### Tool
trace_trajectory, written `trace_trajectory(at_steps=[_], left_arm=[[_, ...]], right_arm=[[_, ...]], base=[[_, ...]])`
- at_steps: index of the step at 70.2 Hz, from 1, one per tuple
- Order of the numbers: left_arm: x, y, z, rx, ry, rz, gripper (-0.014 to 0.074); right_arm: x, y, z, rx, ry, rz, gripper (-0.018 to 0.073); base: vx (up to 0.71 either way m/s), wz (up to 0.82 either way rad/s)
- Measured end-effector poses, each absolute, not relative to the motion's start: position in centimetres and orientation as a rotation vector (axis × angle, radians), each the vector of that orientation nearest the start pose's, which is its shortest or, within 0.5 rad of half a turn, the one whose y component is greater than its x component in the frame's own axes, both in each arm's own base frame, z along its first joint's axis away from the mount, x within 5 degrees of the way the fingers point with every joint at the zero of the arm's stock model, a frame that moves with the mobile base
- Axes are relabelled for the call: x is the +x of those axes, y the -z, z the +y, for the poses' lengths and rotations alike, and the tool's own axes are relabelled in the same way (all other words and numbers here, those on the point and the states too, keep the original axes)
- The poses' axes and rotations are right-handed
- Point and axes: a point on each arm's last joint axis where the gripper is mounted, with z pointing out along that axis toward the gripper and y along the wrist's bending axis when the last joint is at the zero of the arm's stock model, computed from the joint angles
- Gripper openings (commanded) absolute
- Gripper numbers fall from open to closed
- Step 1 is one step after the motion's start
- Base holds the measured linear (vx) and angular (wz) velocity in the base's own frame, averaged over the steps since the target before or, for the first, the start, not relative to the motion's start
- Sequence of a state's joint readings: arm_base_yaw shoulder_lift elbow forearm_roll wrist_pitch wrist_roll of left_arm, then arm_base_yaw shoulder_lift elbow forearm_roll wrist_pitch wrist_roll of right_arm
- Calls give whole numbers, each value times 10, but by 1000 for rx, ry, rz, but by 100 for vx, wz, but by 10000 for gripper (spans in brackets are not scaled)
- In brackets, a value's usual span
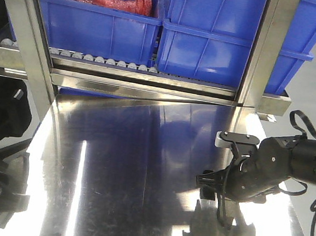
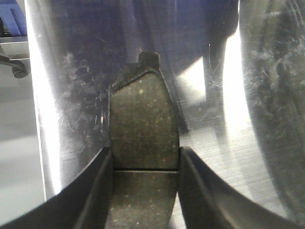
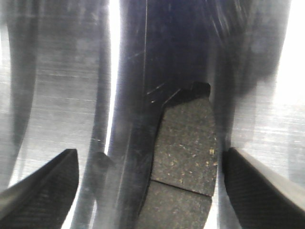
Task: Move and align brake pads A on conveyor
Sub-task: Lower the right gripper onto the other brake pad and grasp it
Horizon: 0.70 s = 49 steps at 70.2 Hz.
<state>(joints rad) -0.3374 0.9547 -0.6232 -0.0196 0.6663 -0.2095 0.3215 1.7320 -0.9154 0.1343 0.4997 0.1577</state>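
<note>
My left gripper (image 2: 145, 157) is pinching a pad (image 2: 143, 119) across its width, both fingers pressed against its sides near the groove, over the steel table (image 2: 71, 95). I can't tell whether it is lifted. My right gripper (image 3: 150, 157) is spread wide around a second pad (image 3: 187, 143), which lies flat on the table, nearer one finger and touching neither. I judge this the pick-up step. The front view shows the conveyor. Next I'd centre the right jaws on that pad, close, then carry both across, keeping them square.
</note>
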Motion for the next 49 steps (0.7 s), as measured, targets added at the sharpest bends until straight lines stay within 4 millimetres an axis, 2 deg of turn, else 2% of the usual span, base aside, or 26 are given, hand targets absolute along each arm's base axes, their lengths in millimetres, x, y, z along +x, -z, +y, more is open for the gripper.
trace_trajectory(at_steps=[31, 42, 49], left_arm=[[163, -265, -58, 146, 252, 2495, 73], [163, -265, -58, 146, 252, 2495, 73], [163, -265, -58, 146, 252, 2495, 73]], right_arm=[[296, -159, 103, -120, -195, 2837, 487], [295, -158, 103, -133, -181, 2851, 371], [295, -158, 102, -138, -177, 2851, 256]], base=[[0, 0], [0, 0], [0, 0]])
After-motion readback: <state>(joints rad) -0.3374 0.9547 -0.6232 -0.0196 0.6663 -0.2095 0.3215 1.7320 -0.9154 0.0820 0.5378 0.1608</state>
